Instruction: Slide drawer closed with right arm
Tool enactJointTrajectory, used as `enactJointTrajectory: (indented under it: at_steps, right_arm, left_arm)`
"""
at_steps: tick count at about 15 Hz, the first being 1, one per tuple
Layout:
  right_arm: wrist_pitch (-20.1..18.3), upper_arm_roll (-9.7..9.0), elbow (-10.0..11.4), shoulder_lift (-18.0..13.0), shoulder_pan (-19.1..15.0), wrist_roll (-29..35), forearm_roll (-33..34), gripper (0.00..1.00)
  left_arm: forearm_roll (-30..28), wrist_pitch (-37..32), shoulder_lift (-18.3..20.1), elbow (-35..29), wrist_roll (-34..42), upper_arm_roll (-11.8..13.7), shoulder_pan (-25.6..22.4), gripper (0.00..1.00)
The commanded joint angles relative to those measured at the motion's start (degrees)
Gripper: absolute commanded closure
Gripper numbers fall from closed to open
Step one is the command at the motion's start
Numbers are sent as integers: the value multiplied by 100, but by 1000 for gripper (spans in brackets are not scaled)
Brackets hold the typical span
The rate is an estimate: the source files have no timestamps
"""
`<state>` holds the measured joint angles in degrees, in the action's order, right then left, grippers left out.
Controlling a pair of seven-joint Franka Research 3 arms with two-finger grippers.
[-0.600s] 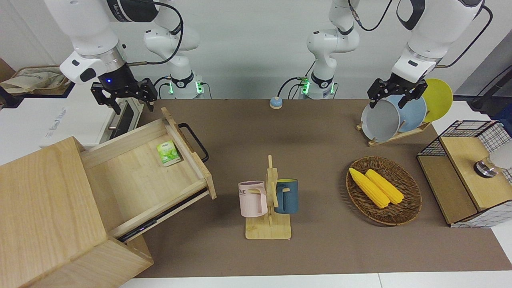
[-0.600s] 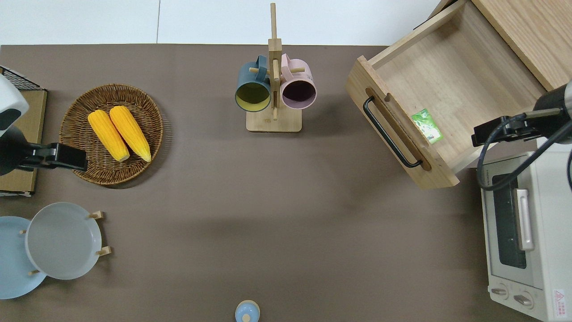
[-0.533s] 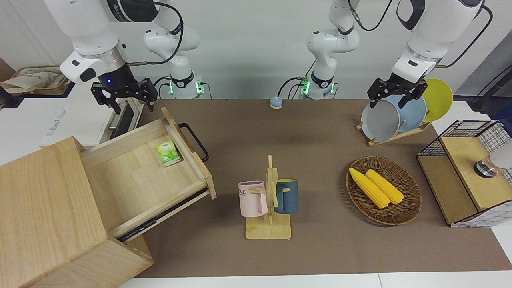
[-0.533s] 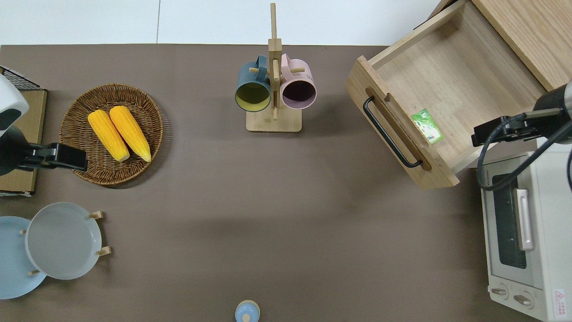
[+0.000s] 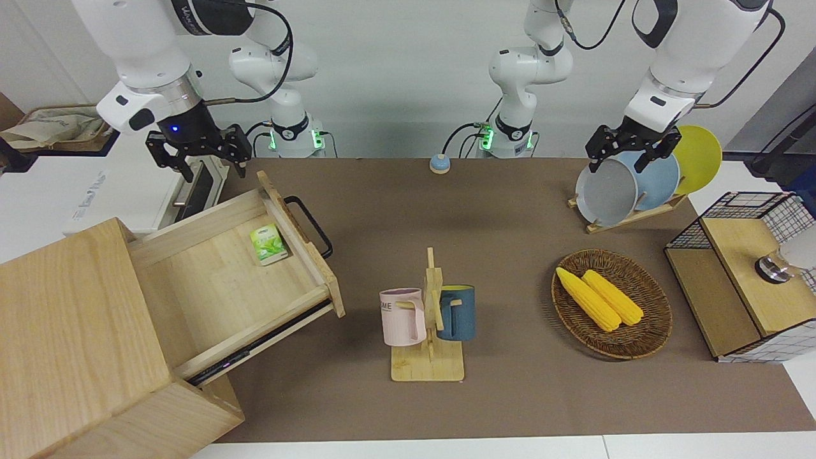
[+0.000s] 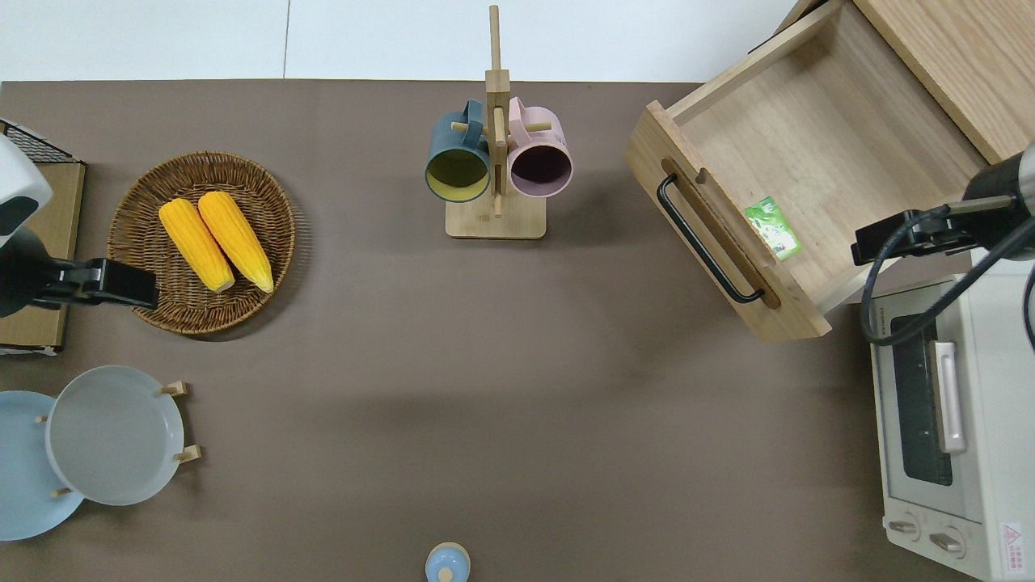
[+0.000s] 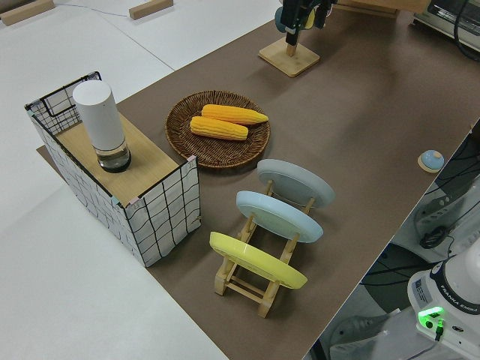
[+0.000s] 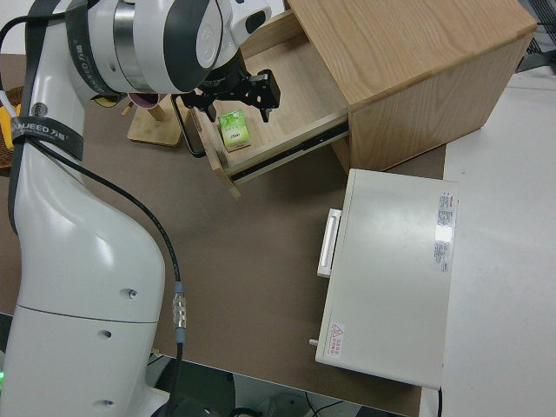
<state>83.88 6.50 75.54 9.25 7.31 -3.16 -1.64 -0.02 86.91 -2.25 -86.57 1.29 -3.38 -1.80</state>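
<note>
White arms (image 5: 137, 48), black, seemingly cabled wrists

At the right arm's end of the table we see the cabinet (image 5: 76, 338), and its drawer (image 5: 217, 280) stands pulled out toward the table's middle. A small packet (image 5: 268, 244) lies in the drawer, close to the front panel. The oven (image 6: 954, 420) is nearer to the robots than the drawer. The mug rack (image 5: 428, 331) stands near the middle. The basket (image 5: 650, 331) with two corn cobs (image 5: 599, 298) lies toward the left arm's end, and the plate rack (image 5: 628, 217) is nearer to the robots than it.
</note>
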Motion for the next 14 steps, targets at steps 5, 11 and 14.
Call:
enactJointTrajectory:
  at_steps: [5, 11, 14]
  right_arm:
    - [50, -26, 66, -28, -28, -114, 6, 968]
    - [32, -34, 66, -46, -36, -141, 120, 1000]
    - [32, -34, 66, -54, -2, -114, 103, 1000]
  left_arm:
    - [98, -113, -65, 149, 56, -40, -31, 7]
    - [98, -113, -65, 149, 56, -40, -31, 7]
    - [98, -113, -65, 149, 56, -40, -31, 7]
